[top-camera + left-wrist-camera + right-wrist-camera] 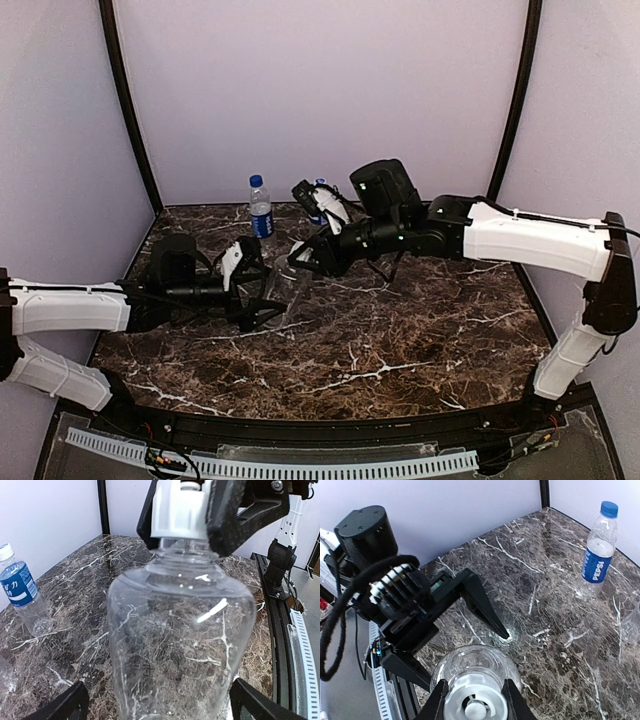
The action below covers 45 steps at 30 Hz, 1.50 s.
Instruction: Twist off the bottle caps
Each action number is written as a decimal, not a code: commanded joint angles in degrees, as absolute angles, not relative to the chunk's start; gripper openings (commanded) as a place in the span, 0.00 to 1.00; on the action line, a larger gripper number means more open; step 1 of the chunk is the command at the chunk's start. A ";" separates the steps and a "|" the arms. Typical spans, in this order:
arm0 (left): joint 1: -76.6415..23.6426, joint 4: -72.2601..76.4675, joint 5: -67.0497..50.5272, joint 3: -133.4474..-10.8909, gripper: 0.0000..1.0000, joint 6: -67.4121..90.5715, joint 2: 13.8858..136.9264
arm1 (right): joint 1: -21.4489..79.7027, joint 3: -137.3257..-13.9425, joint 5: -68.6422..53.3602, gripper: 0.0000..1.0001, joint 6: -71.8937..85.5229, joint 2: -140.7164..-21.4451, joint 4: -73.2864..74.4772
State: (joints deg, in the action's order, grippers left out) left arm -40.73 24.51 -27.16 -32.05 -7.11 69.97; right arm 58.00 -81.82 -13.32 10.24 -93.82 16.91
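My right claw (475, 702) clamps the round white cap (177, 512) on the clear plastic bottle (180, 630); my left claw (160, 705), spread wide, straddles it.

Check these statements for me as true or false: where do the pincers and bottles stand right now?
1. The right pincer is shut on the white cap of the unlabelled bottle. True.
2. The left pincer is shut tight. False: its jaws stand wide, one on either side of the unlabelled bottle.
3. The Pepsi bottle has its blue cap on. True.
4. The Pepsi bottle lies on its side. False: it stands upright on the table.
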 commanded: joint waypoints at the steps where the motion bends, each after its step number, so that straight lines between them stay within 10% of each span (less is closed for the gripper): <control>1: -40.96 22.03 -27.95 -34.18 0.99 -8.53 70.55 | 57.50 -80.01 -20.81 0.00 12.41 -92.01 8.40; 14: -41.03 22.05 -27.34 -35.24 0.73 -9.30 71.37 | 55.69 -78.28 -22.32 0.03 14.70 -91.42 4.34; 18: -40.98 21.31 -21.76 -35.60 0.68 -12.38 71.17 | 54.98 -79.72 -19.36 0.64 15.61 -91.34 7.26; 22: -41.07 21.75 -10.42 -36.17 0.63 -21.46 71.02 | 54.07 -82.63 -13.47 0.84 19.45 -90.56 13.24; 39: -43.24 25.63 3.76 -36.40 0.61 -40.35 71.92 | 52.44 -98.77 -17.09 0.87 30.65 -101.84 31.83; 45: -43.45 25.77 3.34 -36.27 0.62 -40.41 71.81 | 52.38 -101.42 -21.03 0.67 29.99 -105.25 31.79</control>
